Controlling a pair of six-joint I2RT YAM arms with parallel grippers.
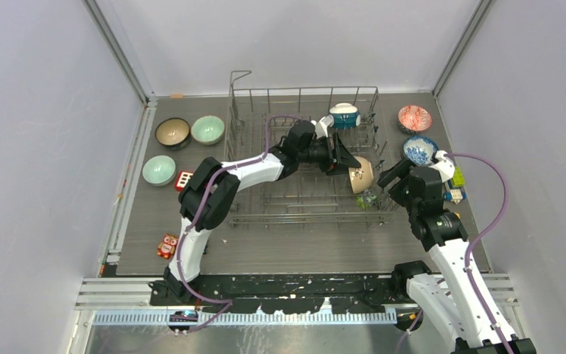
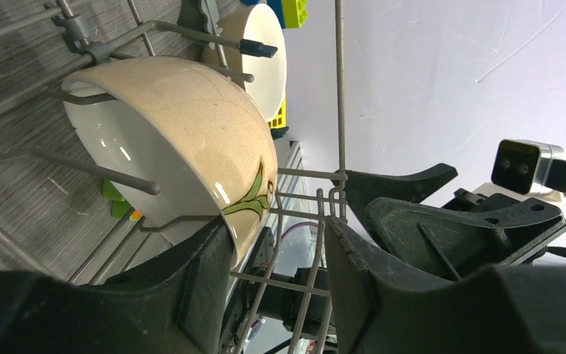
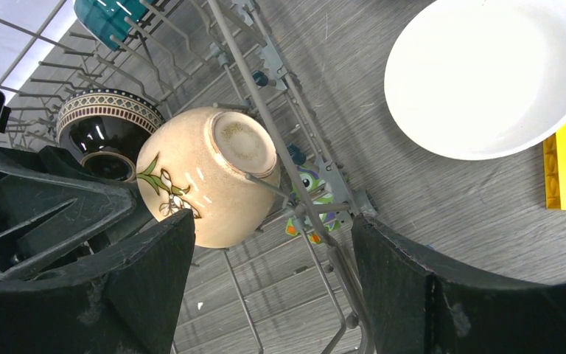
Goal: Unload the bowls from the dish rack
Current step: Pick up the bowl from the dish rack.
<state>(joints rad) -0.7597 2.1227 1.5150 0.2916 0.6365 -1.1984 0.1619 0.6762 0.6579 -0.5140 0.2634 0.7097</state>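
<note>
The grey wire dish rack (image 1: pixel 280 195) stands mid-table. A cream bowl (image 1: pixel 362 175) with a green leaf design lies on its side among the tines at the rack's right end. It also shows in the left wrist view (image 2: pixel 177 125) and the right wrist view (image 3: pixel 206 177). My left gripper (image 1: pixel 349 164) is open inside the rack, and in the left wrist view (image 2: pixel 280 273) the bowl's rim is against its left finger. My right gripper (image 1: pixel 389 177) is open just outside the rack's right side, and in the right wrist view (image 3: pixel 273 280) rack wires run between its fingers. A teal-and-white bowl (image 1: pixel 345 114) and a dark patterned bowl (image 3: pixel 107 125) are also in the rack.
Left of the rack stand a dark brown bowl (image 1: pixel 172 133) and two pale green bowls (image 1: pixel 208 130), (image 1: pixel 159 169). A red patterned bowl (image 1: pixel 414 118) and a blue-and-white bowl (image 1: pixel 420 150) stand on the right. A red block (image 1: pixel 183 180), an owl (image 1: pixel 167 245) and yellow-green blocks (image 1: pixel 457 177) lie around.
</note>
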